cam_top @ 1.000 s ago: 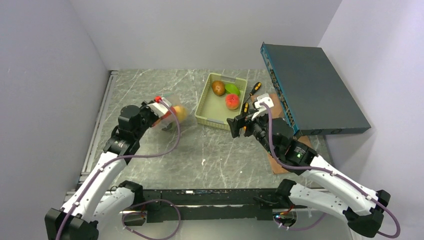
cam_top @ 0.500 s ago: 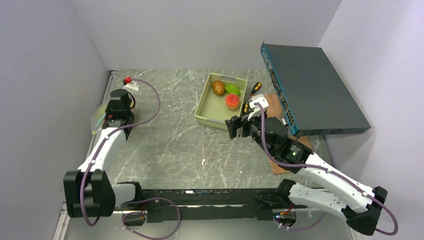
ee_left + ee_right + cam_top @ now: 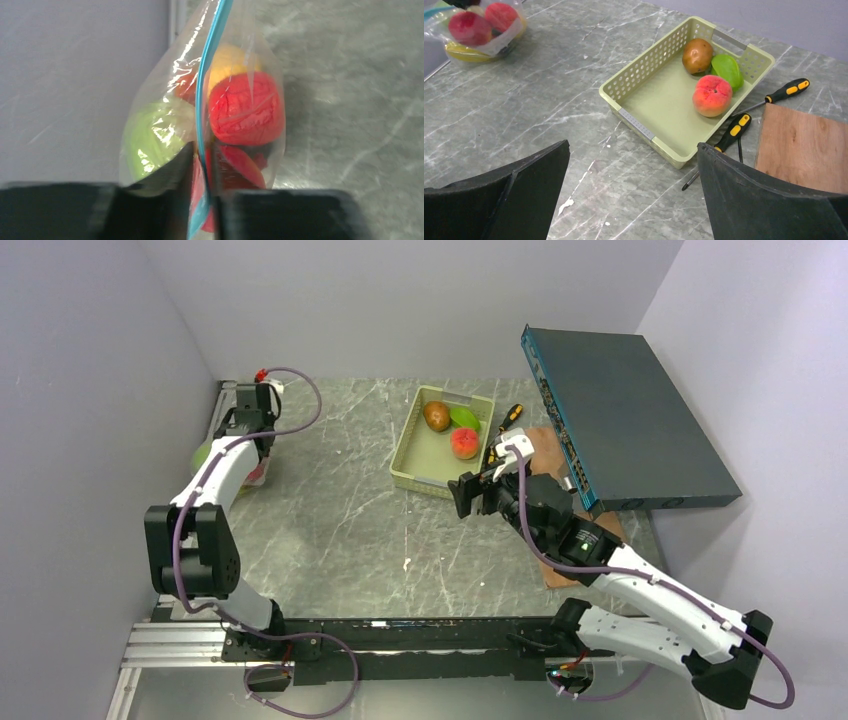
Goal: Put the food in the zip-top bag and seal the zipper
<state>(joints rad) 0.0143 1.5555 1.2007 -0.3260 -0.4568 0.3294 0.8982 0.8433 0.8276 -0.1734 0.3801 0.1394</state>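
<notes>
- The right claw gapes wide and holds nothing, poised over the grey marbled counter just short of the pale green basket. The left arm stretches to the far left corner, where the zip-top bag sits against the wall.
- Left wrist: the left claw is nearly together with the zipper running between its jaws; whether it presses the strip, I cannot tell. Red, yellow and green food fills the bag.
- Right wrist: three more pieces lie at the basket's far end. Open counter lies between basket and bag. Screwdrivers and a wooden board crowd the right.
</notes>
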